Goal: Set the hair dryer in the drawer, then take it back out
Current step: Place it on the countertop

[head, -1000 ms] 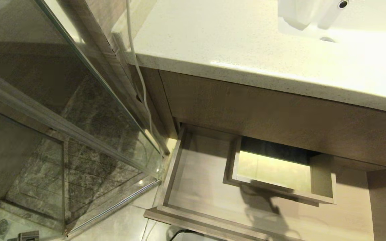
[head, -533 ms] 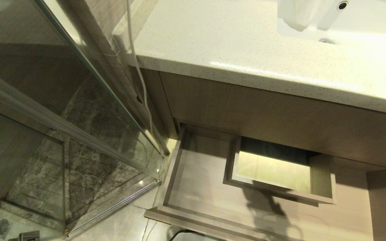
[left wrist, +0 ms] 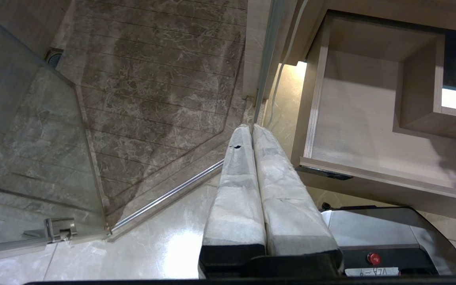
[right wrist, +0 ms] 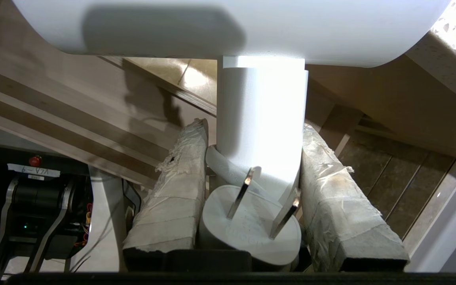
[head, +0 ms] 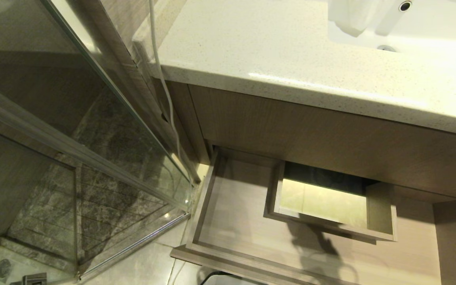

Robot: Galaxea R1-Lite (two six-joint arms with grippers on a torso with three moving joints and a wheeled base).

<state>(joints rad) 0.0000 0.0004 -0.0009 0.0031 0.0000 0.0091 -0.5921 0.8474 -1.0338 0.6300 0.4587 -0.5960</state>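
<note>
Mostly hidden: hair dryer (right wrist: pixel 259 118) fills my right wrist view, barrel cut off by frame; head view catches only grille sliver at right edge, in front of cabinet face, above drawer level. Right gripper (right wrist: pixel 253 158) clamped on its handle, plug (right wrist: pixel 251 225) wedged between fingers. Drawer (head: pixel 236 221) pulled out, its visible floor bare, right end wall in view near frame's right edge. Left gripper (left wrist: pixel 251 130) parked over floor, fingers together.
</note>
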